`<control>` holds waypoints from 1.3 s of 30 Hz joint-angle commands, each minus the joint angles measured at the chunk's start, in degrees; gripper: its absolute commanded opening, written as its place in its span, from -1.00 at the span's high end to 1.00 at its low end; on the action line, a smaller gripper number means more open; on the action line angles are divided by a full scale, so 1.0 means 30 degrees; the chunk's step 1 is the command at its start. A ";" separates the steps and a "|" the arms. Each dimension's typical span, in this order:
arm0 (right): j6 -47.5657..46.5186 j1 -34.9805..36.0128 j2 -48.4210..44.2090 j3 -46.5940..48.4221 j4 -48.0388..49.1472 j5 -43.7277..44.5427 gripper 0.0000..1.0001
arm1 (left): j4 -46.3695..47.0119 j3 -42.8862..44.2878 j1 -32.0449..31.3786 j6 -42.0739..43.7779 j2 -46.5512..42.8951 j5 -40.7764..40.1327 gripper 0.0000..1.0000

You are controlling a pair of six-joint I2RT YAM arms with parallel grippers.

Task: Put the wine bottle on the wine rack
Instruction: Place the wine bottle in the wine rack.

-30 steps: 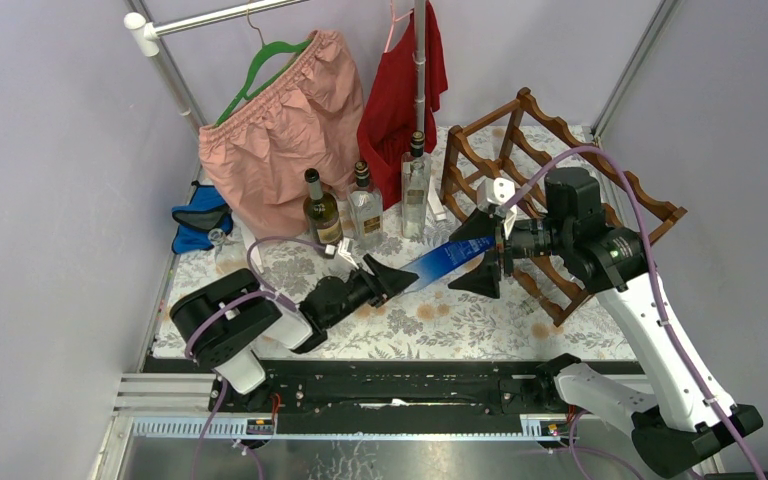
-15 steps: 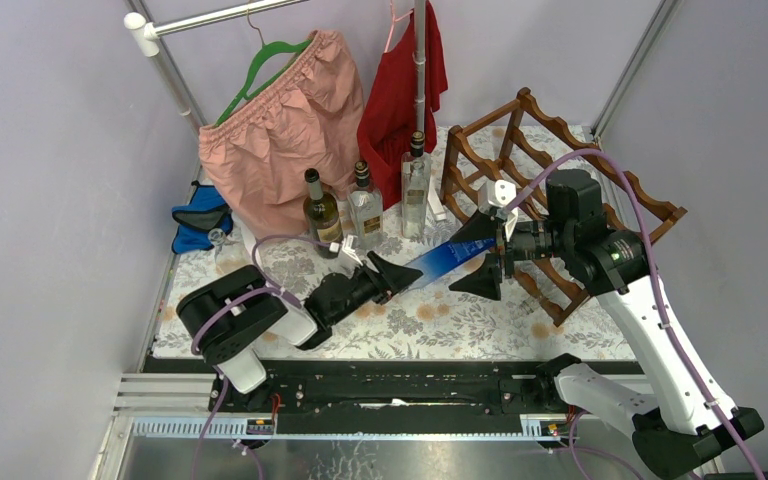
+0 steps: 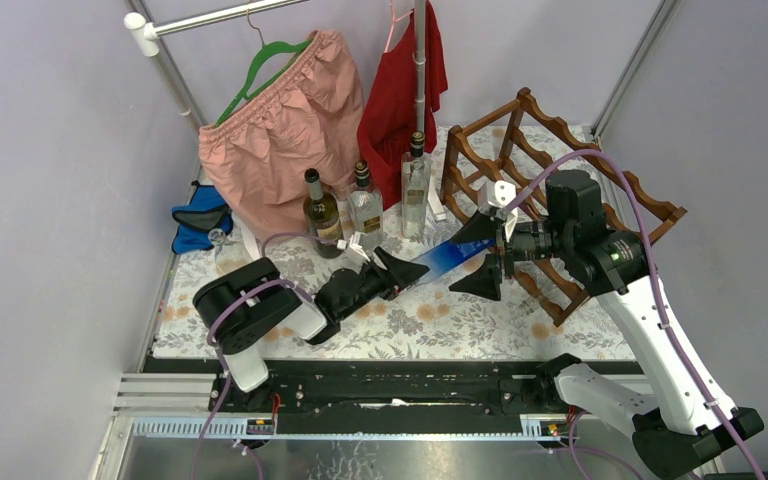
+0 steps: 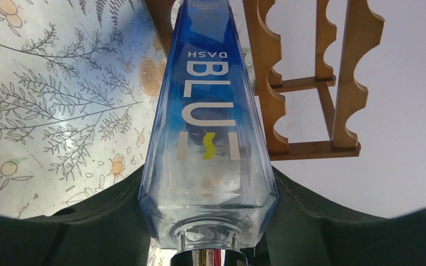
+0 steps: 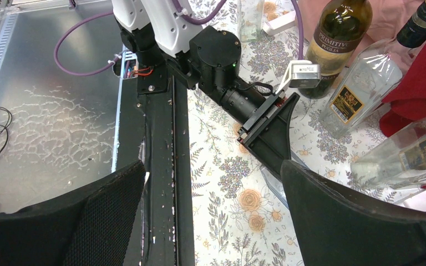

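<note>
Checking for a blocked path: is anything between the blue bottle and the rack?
No. The open right gripper is well above the far end of the bottle, and its wrist sits high above the line between the bottle and the rack. The left gripper holds the bottle's near end above the table.

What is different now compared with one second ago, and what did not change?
The left arm swung its elbow to the right and away from the near edge. The left gripper carried the blue bottle it holds slightly toward the wine rack. The right gripper stayed open above the bottle's far end. Nothing was taken or released.
</note>
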 commanded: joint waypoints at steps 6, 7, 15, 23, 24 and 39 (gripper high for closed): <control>0.0119 -0.0157 -0.0285 0.0093 0.0568 -0.0758 -1.00 | 0.6271 0.2533 0.0036 -0.0416 0.1269 -0.0219 1.00; 0.0085 -0.0152 -0.0285 0.0093 0.0568 -0.0758 -1.00 | 0.6264 0.2667 0.0034 -0.0397 0.1518 -0.0219 1.00; -0.0079 -0.0159 -0.0146 0.0064 0.0517 -0.0687 -1.00 | 0.6242 0.4037 -0.0060 -0.0573 0.4124 0.0201 1.00; -0.0132 -0.0161 -0.0023 0.0006 0.0480 -0.0663 -1.00 | 0.6155 0.5355 -0.0318 -0.1024 0.6207 -0.0210 0.97; -0.0111 -0.0167 0.0019 0.0005 0.0506 -0.0684 -1.00 | 0.6132 0.5532 -0.0373 -0.1037 0.6387 -0.0265 0.96; -0.0062 -0.0184 0.0067 -0.0237 0.0691 -0.0682 -1.00 | 0.4474 0.7349 -0.0920 -0.0812 0.7915 -0.1130 0.51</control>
